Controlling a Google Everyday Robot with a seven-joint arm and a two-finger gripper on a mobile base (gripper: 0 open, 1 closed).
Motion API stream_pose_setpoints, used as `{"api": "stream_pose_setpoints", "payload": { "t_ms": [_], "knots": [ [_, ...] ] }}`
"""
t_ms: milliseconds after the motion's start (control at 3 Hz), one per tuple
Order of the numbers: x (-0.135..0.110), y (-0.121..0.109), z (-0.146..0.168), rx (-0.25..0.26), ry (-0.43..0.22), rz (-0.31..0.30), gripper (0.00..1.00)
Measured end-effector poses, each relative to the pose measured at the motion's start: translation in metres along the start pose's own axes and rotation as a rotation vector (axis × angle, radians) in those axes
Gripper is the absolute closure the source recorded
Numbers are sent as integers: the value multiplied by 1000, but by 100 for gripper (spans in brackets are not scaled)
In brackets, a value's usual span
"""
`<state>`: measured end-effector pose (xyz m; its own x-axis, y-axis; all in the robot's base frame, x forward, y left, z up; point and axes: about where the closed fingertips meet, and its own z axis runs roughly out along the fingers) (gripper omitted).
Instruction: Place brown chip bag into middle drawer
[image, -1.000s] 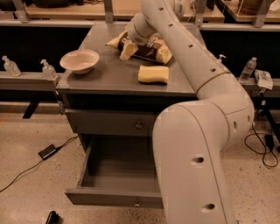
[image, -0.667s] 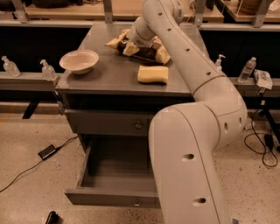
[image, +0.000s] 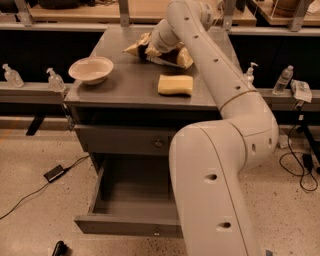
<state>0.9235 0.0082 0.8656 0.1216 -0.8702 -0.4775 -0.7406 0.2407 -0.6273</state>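
The brown chip bag (image: 173, 55) lies crumpled at the back of the cabinet top, its tan ends sticking out left and right. My gripper (image: 151, 48) is down on the bag's left half, mostly hidden behind my wrist. The middle drawer (image: 131, 226) is pulled out low at the front of the cabinet, and its tray holds nothing. My arm's large lower links cover the drawer's right part.
A yellow sponge (image: 175, 84) lies on the cabinet top in front of the bag. A white bowl (image: 91, 69) sits at the top's left side. A closed drawer front with a round knob (image: 158, 144) is above the open drawer. Bottles stand on side ledges.
My arm's lower links have shifted slightly left. The gripper has stayed at the bag, which has barely moved.
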Motion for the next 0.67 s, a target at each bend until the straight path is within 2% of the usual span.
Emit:
{"api": "stream_pose_setpoints", "payload": {
  "t_ms": [333,667],
  "knots": [
    [-1,-4,-4,10,-10,-3,100],
    [-20,-46,-48,123,-122,-52,100]
  ]
}}
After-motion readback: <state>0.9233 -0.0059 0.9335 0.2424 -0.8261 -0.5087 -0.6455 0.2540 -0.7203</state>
